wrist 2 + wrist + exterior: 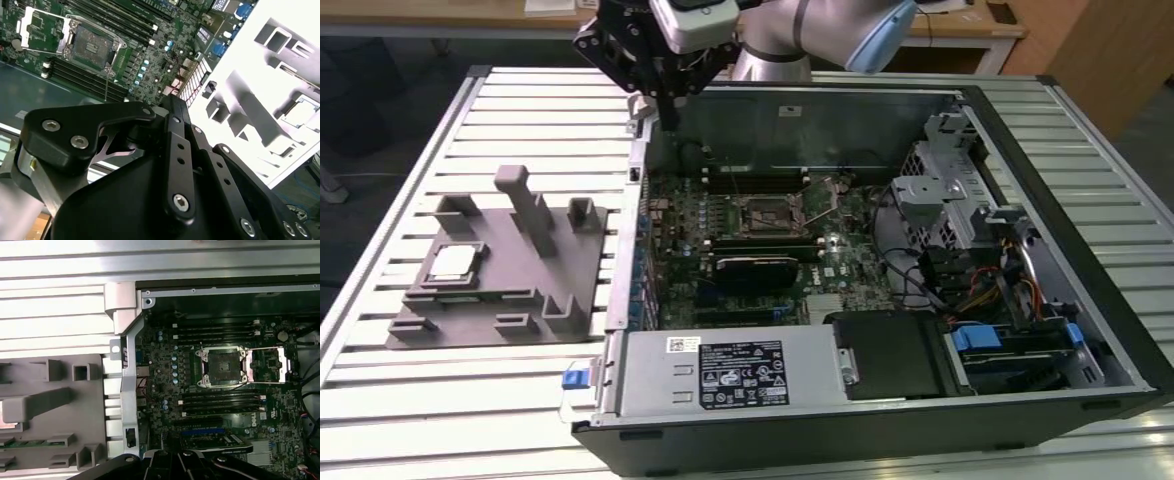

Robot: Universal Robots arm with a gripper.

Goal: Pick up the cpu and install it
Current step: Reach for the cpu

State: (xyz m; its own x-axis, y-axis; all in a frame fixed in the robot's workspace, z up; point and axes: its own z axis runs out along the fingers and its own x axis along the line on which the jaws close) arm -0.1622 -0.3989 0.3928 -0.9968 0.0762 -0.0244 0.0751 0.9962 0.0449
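Well apart from the jaws — closed, empty — the cpu (454,262) lies on the gray fixture (470,327).

cpu (454,263): one
socket (765,212): one
gray fixture (480,325): one
computer case (854,440): one
robot arm (834,35): one
claw (670,122): one
worktop (454,410): one

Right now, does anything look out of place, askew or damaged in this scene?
Nothing stands out. The cpu lies flat in its recess on the gray fixture, the socket stands open and empty with its frame swung aside, and the gripper hangs above the case rim.
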